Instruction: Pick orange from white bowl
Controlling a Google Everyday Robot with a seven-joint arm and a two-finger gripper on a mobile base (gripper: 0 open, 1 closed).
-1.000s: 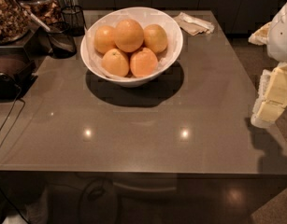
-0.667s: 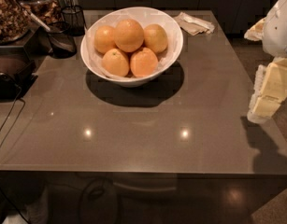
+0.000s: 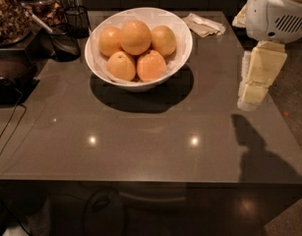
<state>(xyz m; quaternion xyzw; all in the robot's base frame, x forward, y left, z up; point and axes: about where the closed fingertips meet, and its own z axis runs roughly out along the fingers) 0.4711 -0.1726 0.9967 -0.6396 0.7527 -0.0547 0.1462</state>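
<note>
The white bowl [image 3: 180, 53] stands on the brown table at the back centre and holds five oranges on a white paper lining. The orange [image 3: 135, 37], the biggest and roundest, sits on top in the middle of the pile. Two more lie beside it and two lie in front. My gripper [image 3: 254, 90] is cream coloured and hangs below the white arm housing [image 3: 278, 11] at the right edge of the table. It is well to the right of the bowl, apart from it, and holds nothing.
A small dark wire cup [image 3: 77, 19] and a dark scoop [image 3: 64, 44] stand left of the bowl. Food containers [image 3: 10, 14] and a black cable [image 3: 8, 127] are at the far left. A crumpled napkin [image 3: 204, 24] lies behind the bowl to the right. The table's front edge [image 3: 140, 181] is near.
My arm and gripper have moved left and a little farther back, in over the table's right edge. The bowl and oranges have not moved.
</note>
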